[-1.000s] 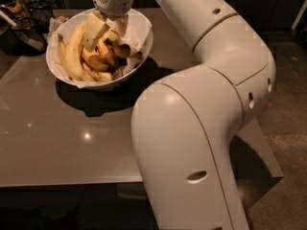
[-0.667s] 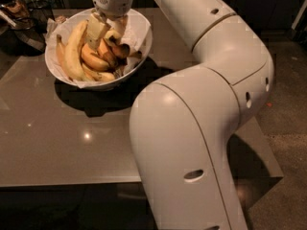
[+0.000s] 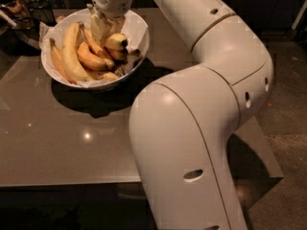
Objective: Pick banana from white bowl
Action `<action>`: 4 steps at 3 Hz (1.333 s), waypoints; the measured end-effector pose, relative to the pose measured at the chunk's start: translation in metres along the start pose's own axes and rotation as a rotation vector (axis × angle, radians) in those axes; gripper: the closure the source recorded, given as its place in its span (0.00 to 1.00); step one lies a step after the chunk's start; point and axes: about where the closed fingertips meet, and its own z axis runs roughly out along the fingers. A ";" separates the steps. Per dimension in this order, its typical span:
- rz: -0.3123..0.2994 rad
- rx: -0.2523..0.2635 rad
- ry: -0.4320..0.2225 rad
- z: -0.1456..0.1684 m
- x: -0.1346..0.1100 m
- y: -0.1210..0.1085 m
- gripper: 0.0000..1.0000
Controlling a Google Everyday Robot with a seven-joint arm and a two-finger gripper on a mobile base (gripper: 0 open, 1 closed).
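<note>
The white bowl, lined with crinkled white paper, stands at the table's far left and holds several bananas. My gripper reaches down into the bowl's middle from above. It looks shut on the banana, a pale-yellow one with a dark end that lies on top of the pile and points right. Another long yellow banana lies along the bowl's left side. Shorter orange-tinted bananas lie between them. The gripped banana's other end is hidden behind the gripper.
The bowl stands on a glossy grey-brown table, whose front edge runs along the bottom. Dark clutter sits at the far left behind the bowl. My large white arm covers the right half of the view.
The gripper has stayed over the bowl's middle. The pale banana under it now lies higher on the pile, with its dark end showing to the right.
</note>
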 end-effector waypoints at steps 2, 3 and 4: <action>-0.040 0.034 -0.057 -0.025 -0.005 0.005 1.00; -0.088 0.057 -0.108 -0.057 -0.005 0.019 1.00; -0.157 0.056 -0.145 -0.086 0.003 0.037 1.00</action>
